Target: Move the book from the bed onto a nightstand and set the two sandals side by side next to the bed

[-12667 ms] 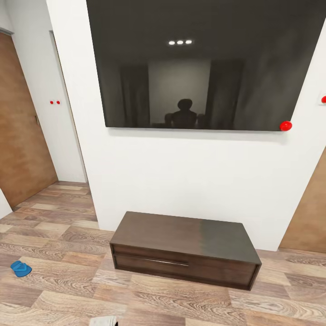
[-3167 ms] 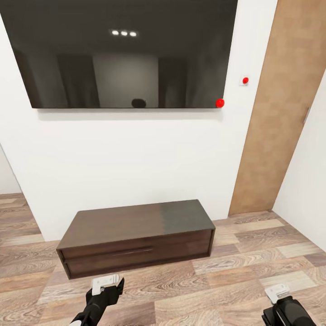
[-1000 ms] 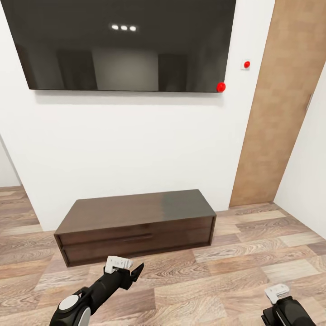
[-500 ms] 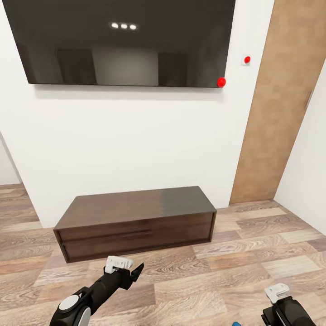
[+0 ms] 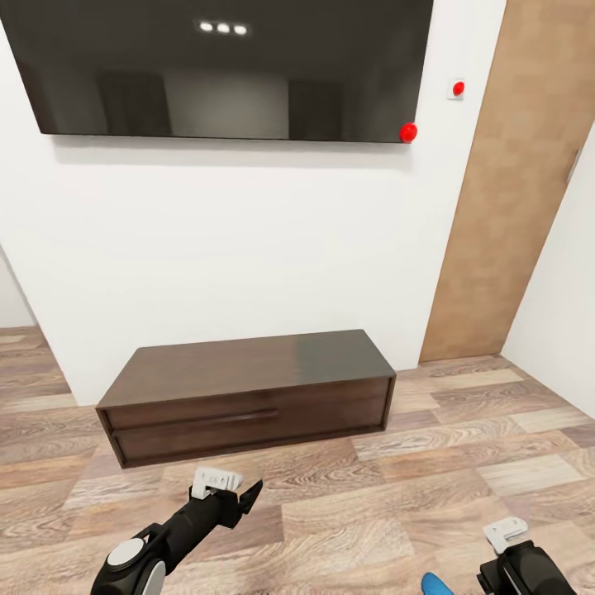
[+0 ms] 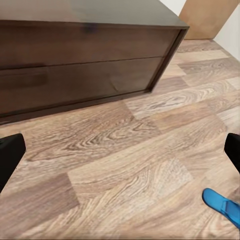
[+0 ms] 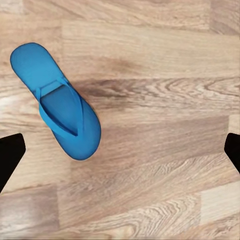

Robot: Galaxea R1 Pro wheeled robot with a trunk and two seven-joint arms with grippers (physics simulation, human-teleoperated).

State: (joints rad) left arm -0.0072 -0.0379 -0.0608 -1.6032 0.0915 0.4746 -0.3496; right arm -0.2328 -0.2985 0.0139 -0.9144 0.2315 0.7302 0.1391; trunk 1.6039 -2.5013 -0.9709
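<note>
One blue flip-flop sandal (image 7: 58, 103) flat on the wood floor (image 5: 355, 504) beneath the right gripper (image 7: 120, 150), jaws spread wide, empty, left gripper (image 5: 235, 498) likewise open, one long drawer cabinet (image 5: 248, 392), one wall-mounted television (image 5: 223, 66)

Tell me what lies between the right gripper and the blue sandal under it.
Nothing: in the right wrist view the sandal lies alone on bare wood floor, with the open right gripper above it.

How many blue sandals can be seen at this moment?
1: a single sandal lying flat on the wood floor under the right gripper, between both arms. Its pair may be out of frame.
</note>
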